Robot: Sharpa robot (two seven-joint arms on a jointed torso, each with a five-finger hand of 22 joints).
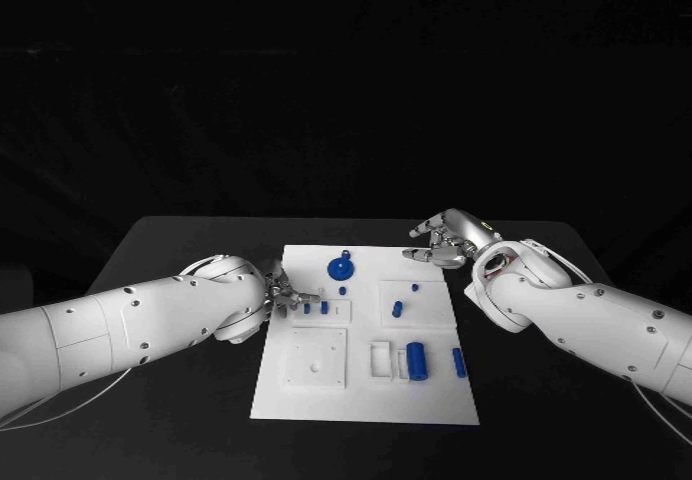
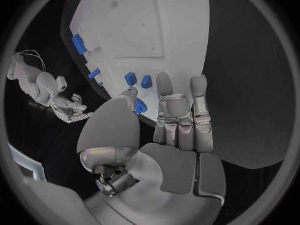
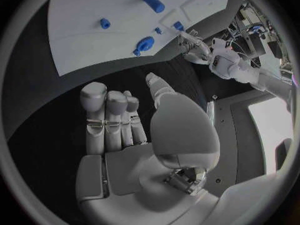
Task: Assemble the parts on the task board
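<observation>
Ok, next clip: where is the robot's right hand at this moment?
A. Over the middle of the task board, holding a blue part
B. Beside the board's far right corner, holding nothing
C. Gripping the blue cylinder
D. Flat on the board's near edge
B. In the head view the right hand sits by the far right corner of the task board, and the right wrist view shows nothing in its fingers.

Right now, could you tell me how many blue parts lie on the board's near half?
2: a thick cylinder, and a slim bar right of it; none seem hidden.
</observation>
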